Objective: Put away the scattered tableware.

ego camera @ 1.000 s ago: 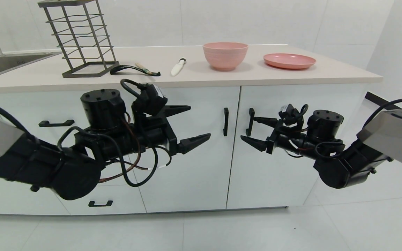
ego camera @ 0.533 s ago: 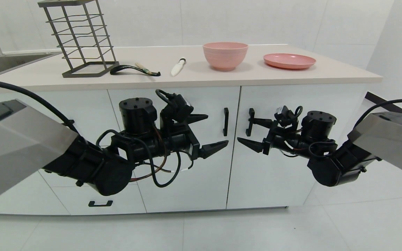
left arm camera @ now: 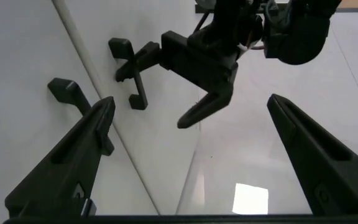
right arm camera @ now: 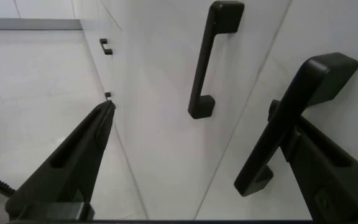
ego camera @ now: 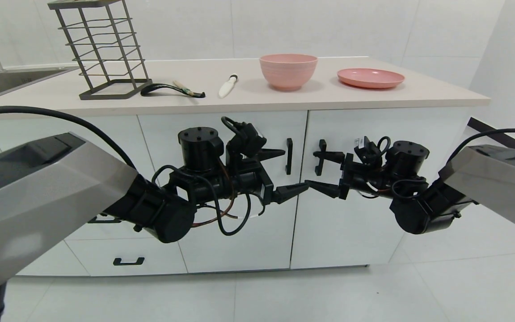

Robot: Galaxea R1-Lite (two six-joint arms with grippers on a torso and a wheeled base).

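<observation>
Head view has both arms held out low in front of the white cupboard doors (ego camera: 351, 223), well below the counter (ego camera: 441, 94) where the tableware lies. The left gripper (ego camera: 294, 170) and right gripper (ego camera: 311, 168) point at each other, their lower tips nearly meeting at the seam between the doors. Both are spread wide and hold nothing.

Up on the counter, a pink bowl (ego camera: 288, 70) stands about midway along. A pink plate (ego camera: 370, 78) sits near the right end, and a white-handled knife (ego camera: 228, 86) lies just left of the bowl. A dark ladle (ego camera: 168, 88) lies just beside the foot of a wire rack (ego camera: 103, 49), toward the left end by the sink (ego camera: 11, 80). None of it is near either gripper.

Left wrist view catches the right gripper opposite, by the two black door handles (left arm camera: 137, 93). Right wrist view brings those handles close, one just beside a finger; whether it touches, I cannot tell.
</observation>
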